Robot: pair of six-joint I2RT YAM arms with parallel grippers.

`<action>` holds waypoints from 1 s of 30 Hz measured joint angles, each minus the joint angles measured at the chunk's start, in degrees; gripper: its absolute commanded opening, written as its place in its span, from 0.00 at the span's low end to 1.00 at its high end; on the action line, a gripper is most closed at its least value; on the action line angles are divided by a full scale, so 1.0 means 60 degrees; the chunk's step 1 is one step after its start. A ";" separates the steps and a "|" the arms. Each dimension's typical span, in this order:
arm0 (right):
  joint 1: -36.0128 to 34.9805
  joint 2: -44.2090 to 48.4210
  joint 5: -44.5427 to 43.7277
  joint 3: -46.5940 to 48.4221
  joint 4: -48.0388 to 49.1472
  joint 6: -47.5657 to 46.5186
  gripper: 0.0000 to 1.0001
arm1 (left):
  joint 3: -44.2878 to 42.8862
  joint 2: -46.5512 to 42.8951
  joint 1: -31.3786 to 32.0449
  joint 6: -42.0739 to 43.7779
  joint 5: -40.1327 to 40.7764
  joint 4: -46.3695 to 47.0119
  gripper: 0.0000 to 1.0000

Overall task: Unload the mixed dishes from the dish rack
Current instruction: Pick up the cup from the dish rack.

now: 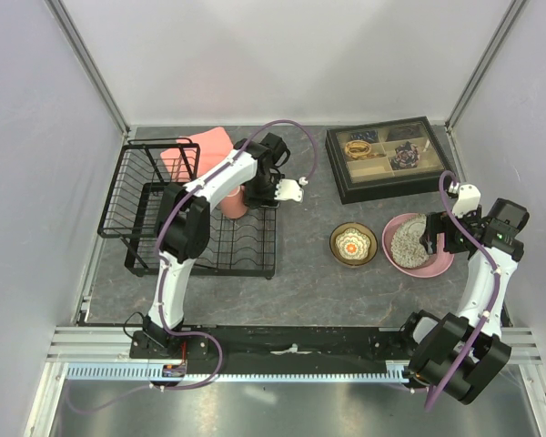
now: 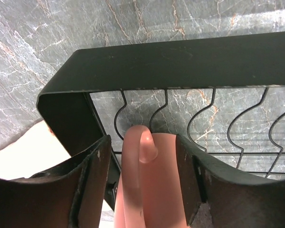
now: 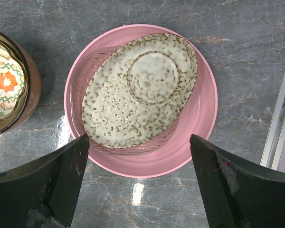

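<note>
Jaws on the left arm were still partly open and closing on the pink mug [image 2: 152,190], whose handle stood between the two dark fingers [image 2: 92,185] with space on either side. The mug sat over the right-hand end of the dish rack [image 2: 180,61], with the rack's black frame and wavy wires showing behind it.

On the right arm the jaws stood wide open and held nothing, their fingers [image 3: 61,185] hanging above the counter [image 3: 133,199] and touching no dish. Under them the pink plate [image 3: 202,128] lay flat on the counter, well apart from the rack. The grey speckled bowl [image 3: 137,90] rested on the plate, tipped over with its foot ring up. The small brown bowl [image 3: 9,80] stood upright just left of the plate.
</note>
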State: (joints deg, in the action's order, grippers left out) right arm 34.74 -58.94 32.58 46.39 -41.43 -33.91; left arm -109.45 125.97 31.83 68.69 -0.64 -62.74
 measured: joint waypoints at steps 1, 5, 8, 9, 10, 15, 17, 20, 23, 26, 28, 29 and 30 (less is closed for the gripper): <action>0.0000 0.0000 0.0000 0.0000 0.0000 0.0000 0.95 | -0.0018 0.0025 -0.0004 0.0000 0.0007 0.0007 0.60; 0.0011 0.0000 0.0000 -0.0004 0.0000 -0.0004 0.95 | -0.0102 0.0120 -0.0036 0.0004 0.0011 0.0004 0.57; 0.0036 0.0000 0.0000 -0.0004 0.0000 -0.0004 0.95 | -0.0142 0.0211 -0.0062 0.0000 0.0018 0.0000 0.54; 0.0044 0.0000 0.0000 -0.0004 0.0000 -0.0004 0.95 | -0.0157 0.0240 -0.0062 0.0000 0.0022 0.0000 0.53; 0.0055 0.0000 0.0000 -0.0004 0.0000 -0.0011 0.95 | -0.0193 0.0273 -0.0066 0.0000 0.0022 -0.0007 0.53; 0.0066 0.0000 0.0000 -0.0004 0.0000 -0.0036 0.95 | -0.0328 0.0382 -0.0106 0.0000 0.0062 -0.0007 0.45; 0.0069 0.0000 0.0000 -0.0004 0.0000 -0.0040 0.95 | -0.0441 0.0459 -0.0109 0.0000 0.0076 -0.0004 0.42; 0.0084 0.0000 0.0000 -0.0007 0.0000 -0.0040 0.95 | -0.0499 0.0488 -0.0124 0.0000 0.0091 -0.0004 0.39; 0.0106 0.0000 0.0000 -0.0011 0.0000 -0.0051 0.95 | -0.0539 0.0488 -0.0124 0.0000 0.0091 0.0004 0.34; 0.0124 0.0000 0.0000 -0.0015 0.0000 -0.0062 0.95 | -0.0539 0.0488 -0.0124 0.0000 0.0102 0.0000 0.29; 0.0124 0.0000 0.0000 -0.0015 -0.0004 -0.0062 0.95 | -0.0554 0.0488 -0.0124 -0.0004 0.0106 -0.0033 0.28; 0.0124 0.0000 0.0000 -0.0015 -0.0004 -0.0062 0.95 | -0.0554 0.0488 -0.0124 -0.0004 0.0113 -0.0047 0.26; 0.0124 0.0000 0.0000 -0.0015 -0.0004 -0.0062 0.95 | -0.0554 0.0488 -0.0120 -0.0004 0.0120 -0.0066 0.25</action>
State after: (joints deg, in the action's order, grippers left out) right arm 35.48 -58.94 32.58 46.30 -41.45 -34.28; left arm -112.77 128.90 31.11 68.66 0.08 -63.13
